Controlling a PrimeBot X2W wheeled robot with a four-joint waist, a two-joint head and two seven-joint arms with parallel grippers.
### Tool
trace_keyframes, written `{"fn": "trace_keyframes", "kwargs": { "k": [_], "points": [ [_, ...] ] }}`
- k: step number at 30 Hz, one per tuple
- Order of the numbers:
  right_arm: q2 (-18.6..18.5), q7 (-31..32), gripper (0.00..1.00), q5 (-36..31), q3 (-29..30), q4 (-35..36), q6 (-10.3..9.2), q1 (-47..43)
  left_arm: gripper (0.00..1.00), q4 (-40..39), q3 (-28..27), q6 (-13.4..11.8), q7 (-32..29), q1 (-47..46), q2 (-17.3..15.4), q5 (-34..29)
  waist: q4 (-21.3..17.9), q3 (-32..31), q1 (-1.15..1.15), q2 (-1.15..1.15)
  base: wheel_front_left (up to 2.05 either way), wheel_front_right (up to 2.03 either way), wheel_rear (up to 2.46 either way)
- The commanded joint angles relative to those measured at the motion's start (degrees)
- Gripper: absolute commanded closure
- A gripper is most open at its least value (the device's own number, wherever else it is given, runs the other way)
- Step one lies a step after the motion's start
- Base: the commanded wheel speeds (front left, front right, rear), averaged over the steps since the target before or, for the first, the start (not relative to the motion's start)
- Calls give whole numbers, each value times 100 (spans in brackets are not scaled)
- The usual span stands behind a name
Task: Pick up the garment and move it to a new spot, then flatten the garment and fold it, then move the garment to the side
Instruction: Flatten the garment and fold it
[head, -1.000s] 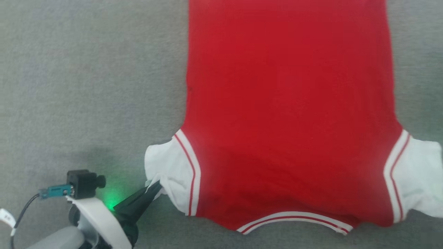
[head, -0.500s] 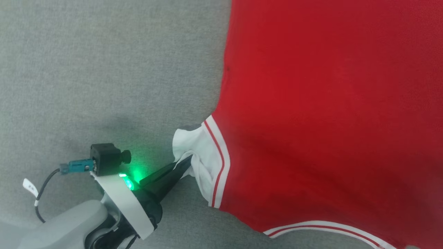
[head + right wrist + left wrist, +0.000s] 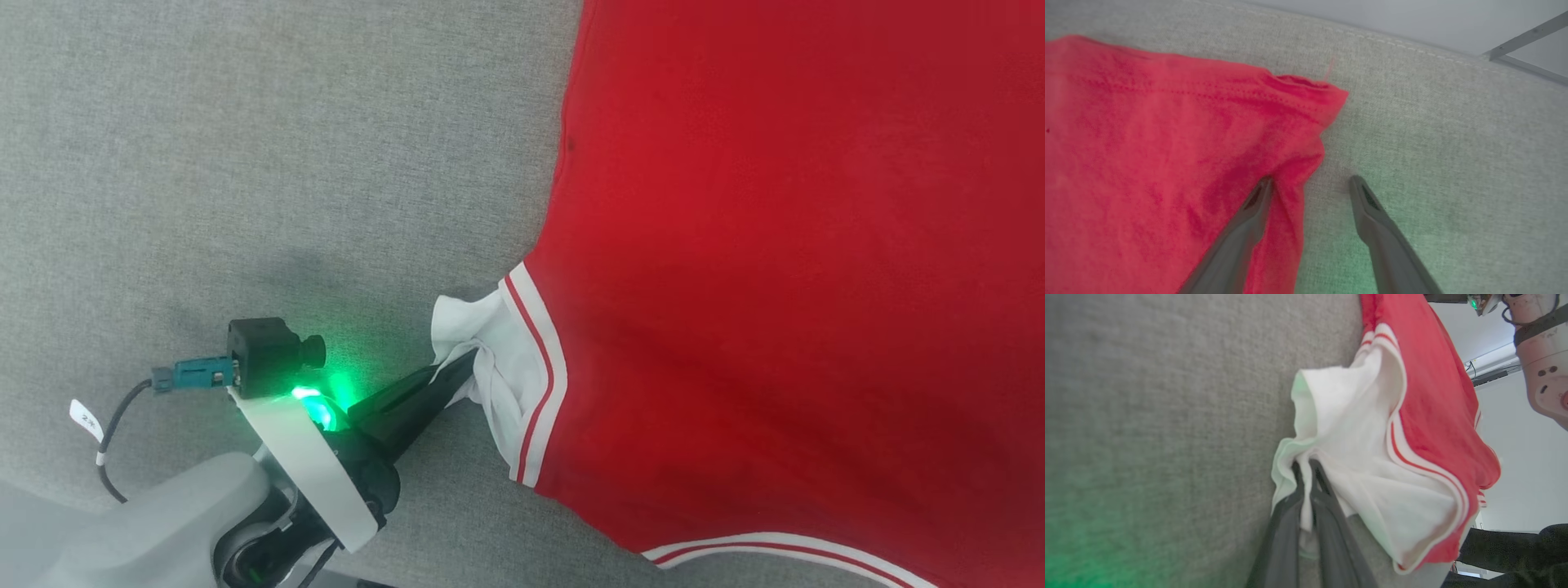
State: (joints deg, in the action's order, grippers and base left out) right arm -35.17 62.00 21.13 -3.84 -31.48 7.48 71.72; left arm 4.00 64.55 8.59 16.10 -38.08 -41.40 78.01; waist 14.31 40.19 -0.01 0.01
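Head view: red garment lies spread, plain side up, on grey fabric-covered table. Its striped neck trim is at the bottom edge nearest the robot and its body runs up the view, so the long axis goes front-to-back from you. L claw is at the garment's left side, fingers pointing right & a bit up the view, pinched tight on the bunched white sleeve. L wrist view confirms: jaws nearly together w/ a fold of white cloth squeezed between them. R claw, per R wrist view, is wide open & holds nothing. One finger rests on the red cloth's side edge close to a stitched hem corner, the other over bare table, so that edge sits between the jaws. Key relation: the whole body of the garment lies to the right of L claw. I'd judge a leftward pull would tauten the sleeve, and a rightward carry would fold it over the body.
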Motion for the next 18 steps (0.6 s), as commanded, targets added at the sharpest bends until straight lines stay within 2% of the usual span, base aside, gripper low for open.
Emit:
{"fn": "trace_keyframes", "kwargs": {
  "k": [1, 5, 10, 15, 16, 18],
  "points": [
    [111, -56, 100, -47, -108, -193, 1, -92, 100, 538, 98, -202, -178, -121, 610, 102, -11, -19, 1, -1, 0, 0, 0],
    [119, -463, 100, 22, -64, -296, -1, -36, 100, 533, -37, -202, -173, -24, 594, 64, -71, -173, 1, -1, 0, 0, 0],
    [-59, -647, 100, 363, -282, -123, 0, -315, 100, 507, -289, -188, -147, 197, 562, -27, -150, -490, 1, -1, 0, 0, 0],
    [-752, -419, 100, 1507, -717, 917, 0, -1569, 100, 485, -788, -141, -125, 735, 400, -216, -367, -1054, 1, -1, 0, 0, 0],
    [-752, -419, 100, 1507, -717, 917, 0, -1569, 100, 485, -788, -141, -125, 735, 400, -216, -367, -1054, 1, -1, 0, 0, 0],
    [-968, -303, 100, 1902, -677, 1349, 0, -2090, 100, 462, -895, -133, -112, 911, 340, -244, -475, -1215, 1, -1, 0, 0, 0]
  ]
}}
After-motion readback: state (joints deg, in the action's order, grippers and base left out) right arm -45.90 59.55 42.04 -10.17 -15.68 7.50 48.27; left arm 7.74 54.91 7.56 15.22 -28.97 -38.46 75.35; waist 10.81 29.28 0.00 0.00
